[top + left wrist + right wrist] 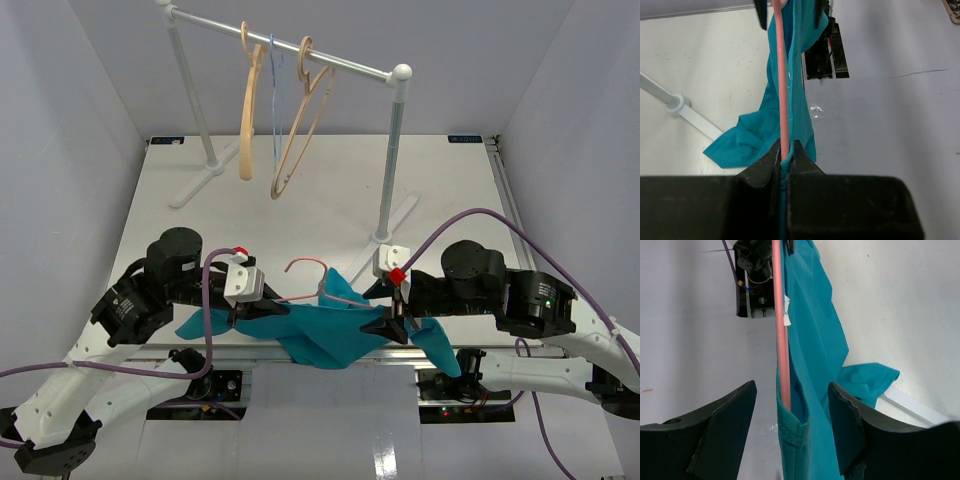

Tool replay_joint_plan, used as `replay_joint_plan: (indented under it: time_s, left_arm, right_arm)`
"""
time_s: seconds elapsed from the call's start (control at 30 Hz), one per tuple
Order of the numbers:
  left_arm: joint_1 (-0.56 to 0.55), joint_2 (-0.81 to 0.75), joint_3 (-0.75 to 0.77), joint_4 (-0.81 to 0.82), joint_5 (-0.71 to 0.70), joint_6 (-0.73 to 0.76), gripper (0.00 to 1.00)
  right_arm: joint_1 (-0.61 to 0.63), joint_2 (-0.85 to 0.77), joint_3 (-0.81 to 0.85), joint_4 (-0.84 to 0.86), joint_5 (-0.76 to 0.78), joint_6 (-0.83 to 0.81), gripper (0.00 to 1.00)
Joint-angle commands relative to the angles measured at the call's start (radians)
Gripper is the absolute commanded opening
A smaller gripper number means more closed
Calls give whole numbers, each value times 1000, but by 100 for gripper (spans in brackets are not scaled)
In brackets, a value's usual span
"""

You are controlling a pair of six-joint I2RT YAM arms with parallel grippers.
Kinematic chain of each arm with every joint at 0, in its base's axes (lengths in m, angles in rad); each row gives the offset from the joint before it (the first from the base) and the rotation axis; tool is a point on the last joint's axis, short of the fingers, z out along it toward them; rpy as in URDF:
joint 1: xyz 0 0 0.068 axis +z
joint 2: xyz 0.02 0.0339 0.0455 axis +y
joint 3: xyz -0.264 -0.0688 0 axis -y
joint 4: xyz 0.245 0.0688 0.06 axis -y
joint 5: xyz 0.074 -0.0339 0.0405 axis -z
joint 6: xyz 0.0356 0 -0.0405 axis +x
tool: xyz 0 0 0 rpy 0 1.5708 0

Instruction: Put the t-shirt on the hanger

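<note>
Teal t-shirt (330, 335) is strung between the two grippers at the near edge of the table (330, 190). One end droops past the left gripper, the other past the right. Pink hanger (305, 264) is in with the shirt, its hook poking out on the far side, over the table.

Left gripper (785, 150): jaws pinched closed on the hanger wire, with a fold of teal fabric in the same pinch. In the left wrist view, wire and shirt edge run straight away from the tips. The rest of the shirt hangs in the air on both sides of the wire.

Right gripper (792, 385): jaws spread wide, nothing clamped. Wire and a hemmed shirt edge sit in the gap between the fingers (725, 420), and the wire goes inside the fabric there. The finger on the left of that view is clear of both; can't tell whether the fabric brushes the other one. Small white label (786, 310) sits on the shirt right against the wire, further along.

Far side of the table: rack (290, 45) carrying two beige hangers (250, 100) and a blue hanger (275, 90), well apart from the shirt.
</note>
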Motion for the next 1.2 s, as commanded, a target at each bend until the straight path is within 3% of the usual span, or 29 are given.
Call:
replay_joint_plan:
  time_s: [0.0,0.13,0.23,0.33,0.37,0.5,0.6,0.97,1.17]
  left_arm:
    - [3,-30,-13,20,18,9,0]
    - [3,-28,-15,24,26,8,0]
    - [3,-16,-13,36,23,-6,0]
    - [3,-8,-14,73,-23,-38,0]
    - [3,-8,-15,88,-49,-75,6]
    - [3,0,-6,167,-195,-180,64]
    - [3,21,30,198,-323,-333,98]
    - [3,125,167,109,-880,-529,98]
    - [3,33,107,220,-1012,-641,98]
  right_arm:
    - [3,-19,3,-19,51,-14,50]
    - [5,-28,-11,-16,75,-15,18]
    - [3,-40,-19,-4,112,-8,8]
    - [3,-52,-13,12,137,13,8]
    - [3,-52,3,7,141,31,8]
    - [4,-36,30,-29,159,78,8]
    - [3,-48,-44,-36,194,126,8]
    - [3,-112,-112,-160,357,277,8]
    - [3,-65,-29,-216,605,362,8]
